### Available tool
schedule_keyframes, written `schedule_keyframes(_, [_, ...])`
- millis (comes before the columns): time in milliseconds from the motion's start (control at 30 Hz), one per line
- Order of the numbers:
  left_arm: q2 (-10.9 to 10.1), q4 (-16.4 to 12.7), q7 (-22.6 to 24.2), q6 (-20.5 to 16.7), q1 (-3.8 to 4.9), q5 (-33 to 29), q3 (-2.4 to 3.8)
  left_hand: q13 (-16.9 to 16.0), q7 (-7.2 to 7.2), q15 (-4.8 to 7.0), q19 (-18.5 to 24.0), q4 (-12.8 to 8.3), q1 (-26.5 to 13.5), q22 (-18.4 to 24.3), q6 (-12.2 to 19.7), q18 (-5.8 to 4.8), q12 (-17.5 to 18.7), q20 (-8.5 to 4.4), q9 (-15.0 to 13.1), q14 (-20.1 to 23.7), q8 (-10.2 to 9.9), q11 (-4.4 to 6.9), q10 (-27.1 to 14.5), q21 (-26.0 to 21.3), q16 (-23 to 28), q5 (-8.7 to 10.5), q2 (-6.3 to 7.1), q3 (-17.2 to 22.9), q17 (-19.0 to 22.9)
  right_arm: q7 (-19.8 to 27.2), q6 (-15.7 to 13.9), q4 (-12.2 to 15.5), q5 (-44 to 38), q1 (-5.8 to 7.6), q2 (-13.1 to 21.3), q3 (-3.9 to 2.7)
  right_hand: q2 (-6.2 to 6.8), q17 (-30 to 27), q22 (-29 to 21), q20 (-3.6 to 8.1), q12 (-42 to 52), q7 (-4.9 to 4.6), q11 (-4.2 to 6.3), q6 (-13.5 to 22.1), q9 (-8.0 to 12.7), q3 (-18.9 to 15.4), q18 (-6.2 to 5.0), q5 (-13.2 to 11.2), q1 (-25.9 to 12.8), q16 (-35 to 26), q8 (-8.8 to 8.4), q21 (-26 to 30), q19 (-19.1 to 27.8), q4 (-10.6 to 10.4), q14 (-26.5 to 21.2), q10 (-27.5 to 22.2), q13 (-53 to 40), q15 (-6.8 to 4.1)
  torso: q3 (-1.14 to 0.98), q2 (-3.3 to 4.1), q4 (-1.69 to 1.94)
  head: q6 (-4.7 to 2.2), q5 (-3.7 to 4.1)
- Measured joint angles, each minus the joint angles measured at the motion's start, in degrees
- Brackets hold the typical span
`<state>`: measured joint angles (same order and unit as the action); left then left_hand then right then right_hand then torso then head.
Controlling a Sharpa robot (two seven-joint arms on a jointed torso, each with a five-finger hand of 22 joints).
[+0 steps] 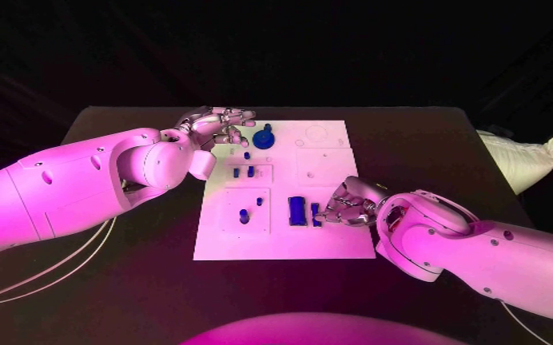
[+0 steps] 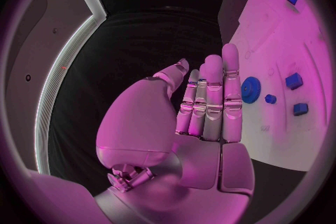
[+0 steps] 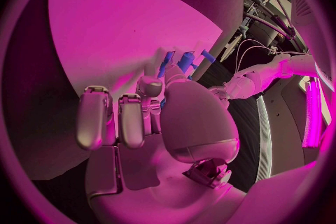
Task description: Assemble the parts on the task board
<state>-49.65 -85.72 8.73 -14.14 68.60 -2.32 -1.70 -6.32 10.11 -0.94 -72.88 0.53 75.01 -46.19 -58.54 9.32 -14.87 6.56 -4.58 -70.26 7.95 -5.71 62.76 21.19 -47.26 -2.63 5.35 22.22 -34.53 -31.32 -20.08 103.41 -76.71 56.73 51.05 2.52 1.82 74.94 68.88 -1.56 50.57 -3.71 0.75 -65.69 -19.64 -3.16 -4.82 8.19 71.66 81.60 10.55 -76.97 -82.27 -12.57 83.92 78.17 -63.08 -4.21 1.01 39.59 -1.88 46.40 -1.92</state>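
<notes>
The white task board (image 1: 334, 237) lies mid-table. My left hand (image 1: 216, 128) hovers at the board's far left corner with its fingers straight and together, holding nothing; the left wrist view shows its flat palm (image 2: 210, 117). A blue gear (image 1: 265, 137) sits just beside it, also seen as the gear (image 2: 251, 89). My right hand (image 1: 346, 205) hovers over the board's right half near a slim blue part (image 1: 315, 214) next to a larger blue block (image 1: 296, 211). Its thumb points towards the slim part (image 3: 168, 63) and its other fingers (image 3: 92, 117) are curled in.
Small blue pegs (image 1: 243, 172) stand in the board's left middle and two blue pieces stand lower left. Bare recesses (image 1: 313, 133) mark the board's far right area. Dark table (image 1: 127, 225) surrounds the board. White cables (image 1: 46, 273) trail under my left arm.
</notes>
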Motion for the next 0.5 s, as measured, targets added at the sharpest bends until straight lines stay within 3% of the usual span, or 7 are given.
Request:
schedule_keyframes(267, [0.0, 0.0, 0.0, 0.0, 0.00, 0.0, 0.00, 0.0, 0.00, 0.00, 0.0, 0.0, 0.0, 0.0, 0.0, 0.00, 0.0, 0.00, 0.0, 0.0, 0.0, 0.00, 0.0, 0.0, 0.0, 0.00, 0.00, 0.0, 0.0, 0.5, -0.7, -0.1, -0.1, -0.05, 0.0, 0.06, 0.00, 0.0, 0.0, 0.00, 0.2, -0.17, 0.00, 0.2, 0.4, -0.3, 0.00, 0.0, 0.0, 0.0, -0.67, 0.0, 0.0, 0.3, 0.0, 0.0, 0.0, 0.00, 0.02, -0.04, -0.01, -0.04, 0.05])
schedule_keyframes(500, [0.0, 0.1, 0.0, 0.0, -0.01, 0.0, 0.00, 0.0, 0.00, 0.00, 0.0, 0.0, 0.0, 0.0, 0.0, 0.00, 0.0, 0.00, 0.0, 0.0, 0.0, 0.00, 0.0, 0.0, 0.0, 0.00, 0.00, 0.0, 0.0, 2.0, -2.2, 0.9, 1.1, 0.33, 2.0, 0.02, 0.39, 0.0, -0.6, 0.00, -2.0, -0.27, -0.31, 0.9, 0.2, -1.5, 0.00, 1.3, 0.4, -0.4, -0.65, 0.4, 0.0, 0.9, 0.0, -0.9, 1.4, 0.00, 0.07, -0.15, -0.04, -0.27, 0.27])
